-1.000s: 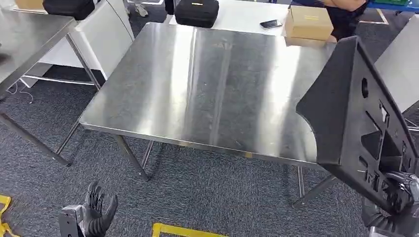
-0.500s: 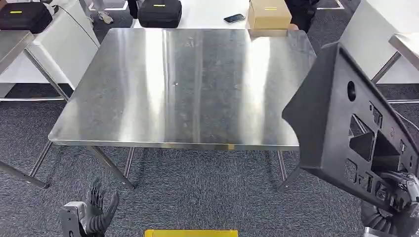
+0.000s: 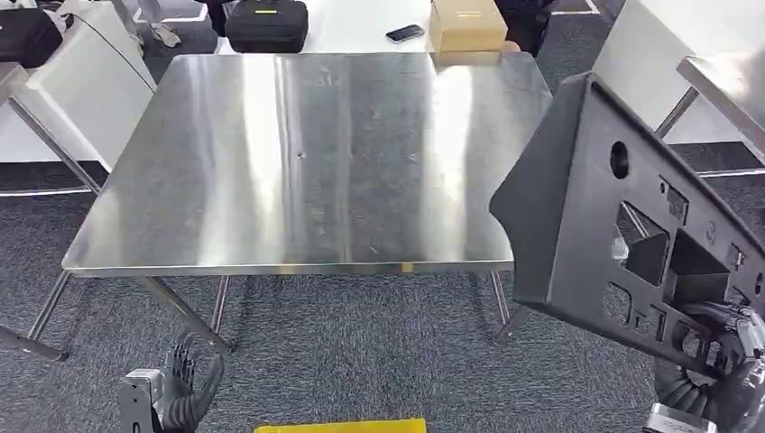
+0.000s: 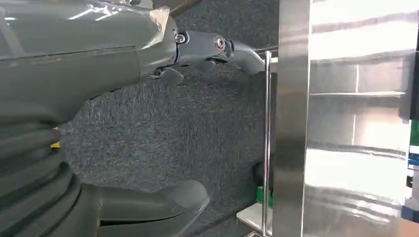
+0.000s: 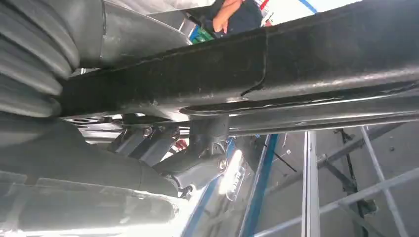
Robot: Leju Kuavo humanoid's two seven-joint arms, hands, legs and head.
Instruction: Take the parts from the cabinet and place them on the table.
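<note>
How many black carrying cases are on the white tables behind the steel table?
2: one black carrying case on the white table just behind the steel table, another at far left, cut off by the frame. More may lie out of view.

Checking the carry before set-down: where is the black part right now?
Head view: the black part is on the right, gripped by the right hand, over the steel table front right corner.

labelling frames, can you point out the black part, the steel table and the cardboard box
black part [image 3: 577,207]: head view, on its flat solid face left of the cutouts
steel table [image 3: 298,162]: head view, on the bare middle of its top
cardboard box [image 3: 466,24]: head view, on its top face
</note>
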